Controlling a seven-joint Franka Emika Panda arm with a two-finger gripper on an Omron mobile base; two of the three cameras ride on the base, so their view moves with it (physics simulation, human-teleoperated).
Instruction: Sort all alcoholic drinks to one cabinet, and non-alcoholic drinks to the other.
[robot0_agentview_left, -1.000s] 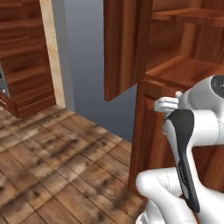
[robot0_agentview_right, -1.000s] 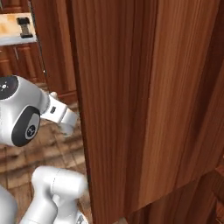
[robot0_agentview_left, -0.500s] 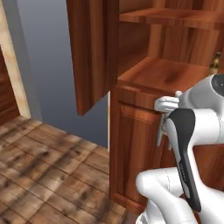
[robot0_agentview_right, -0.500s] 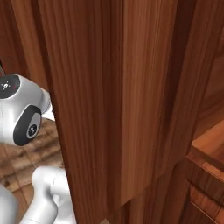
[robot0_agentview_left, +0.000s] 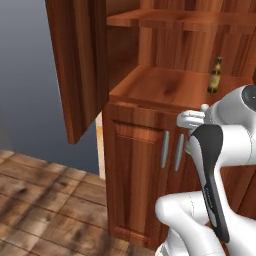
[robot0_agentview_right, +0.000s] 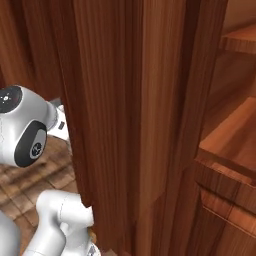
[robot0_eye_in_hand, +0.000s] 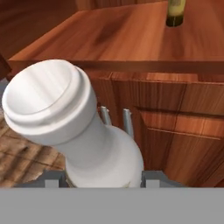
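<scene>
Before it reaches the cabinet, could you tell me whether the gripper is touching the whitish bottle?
Touching. In the hand view the whitish bottle fills the space between the gripper tips, its body pressed against both, so it is held.

- One whitish bottle (robot0_eye_in_hand: 83, 131) is seen.
- One amber bottle (robot0_agentview_left: 215, 75) is seen.
- Two wooden cabinets are seen.
- Two silver bar handles (robot0_agentview_left: 165, 149) are counted.
- Two open cabinet doors are seen.

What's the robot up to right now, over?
Gripper shut on whitish bottle. Amber bottle already on cabinet shelf. Upper door open, path looks free.
</scene>
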